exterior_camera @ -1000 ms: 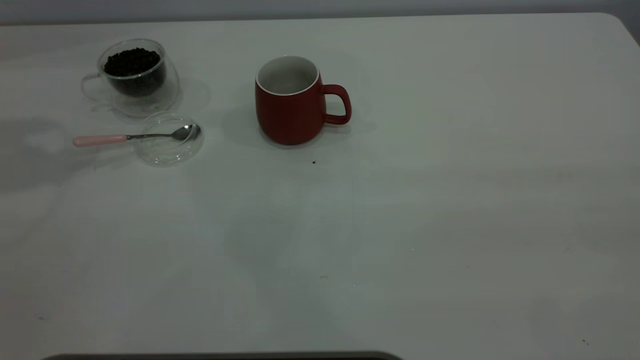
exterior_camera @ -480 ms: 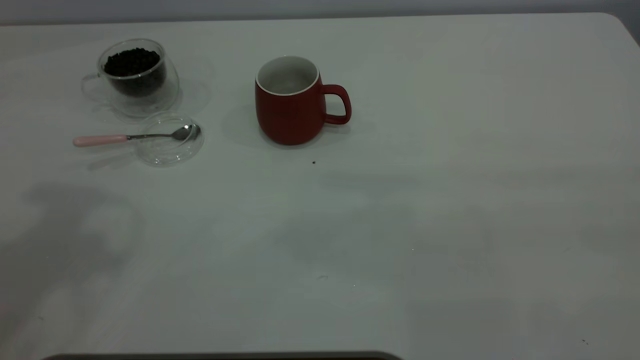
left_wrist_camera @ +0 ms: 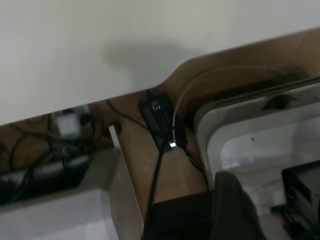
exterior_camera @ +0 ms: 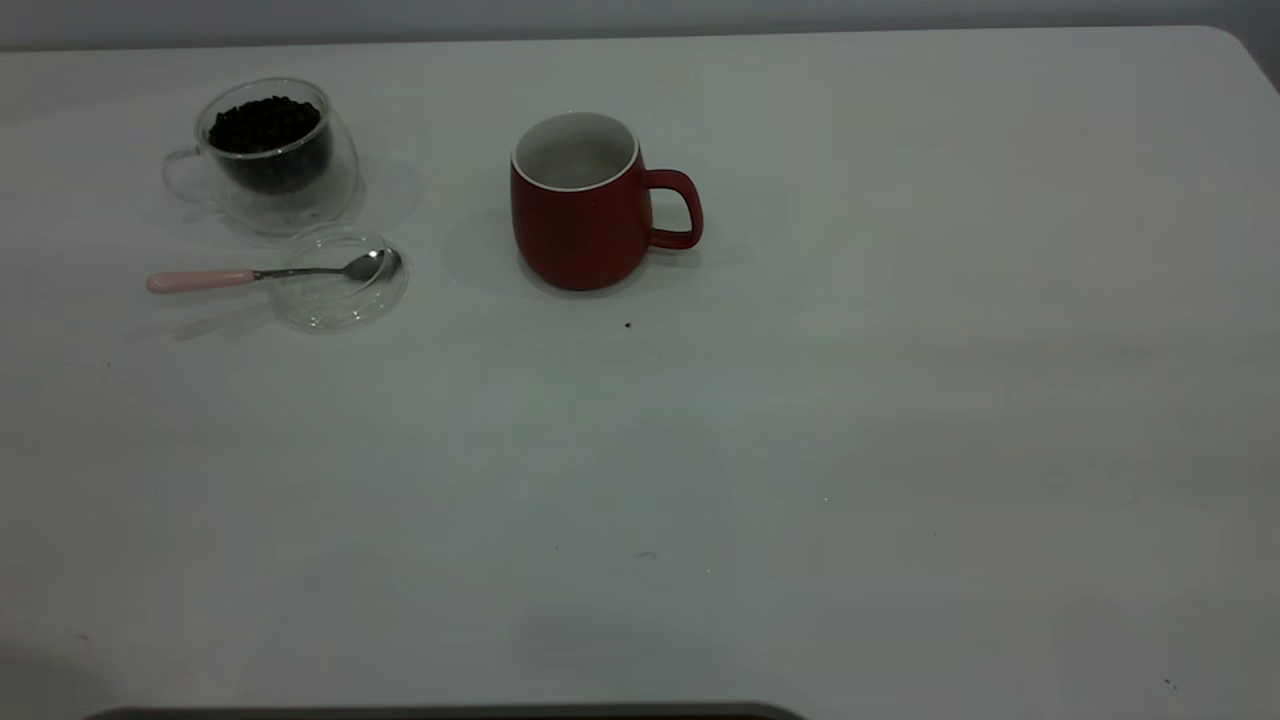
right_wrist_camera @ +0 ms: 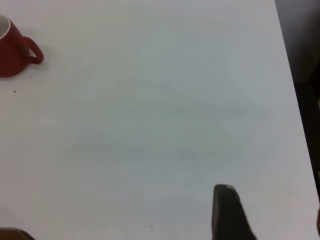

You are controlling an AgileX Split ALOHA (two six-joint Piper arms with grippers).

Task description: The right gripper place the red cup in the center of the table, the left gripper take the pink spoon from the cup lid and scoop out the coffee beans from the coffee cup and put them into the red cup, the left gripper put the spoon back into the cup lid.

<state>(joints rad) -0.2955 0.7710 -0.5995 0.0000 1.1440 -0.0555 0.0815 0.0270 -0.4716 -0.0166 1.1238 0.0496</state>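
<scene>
The red cup (exterior_camera: 580, 215) stands upright and empty at mid-table towards the far edge, its handle pointing right; the right wrist view catches it far off (right_wrist_camera: 10, 50). To its left stands the clear coffee cup (exterior_camera: 275, 170) holding dark coffee beans (exterior_camera: 263, 122). In front of that lies the cup lid (exterior_camera: 335, 295), with the pink spoon (exterior_camera: 200, 280) resting bowl-in and handle sticking out left. Neither gripper appears in the exterior view. My right gripper (right_wrist_camera: 273, 207) hovers open and empty above bare table (exterior_camera: 800, 450) near its right edge. My left gripper (left_wrist_camera: 235, 205) is off the table's edge.
A small dark speck (exterior_camera: 628, 324) lies just in front of the red cup. Past the table's edge the left wrist view shows cables (left_wrist_camera: 160, 125) and white housings (left_wrist_camera: 250, 130) below. The table's right edge (right_wrist_camera: 295, 100) drops to a dark floor.
A broad shadow on the table's left side slid towards the near edge and faded away. The cups, lid and spoon have not moved.
</scene>
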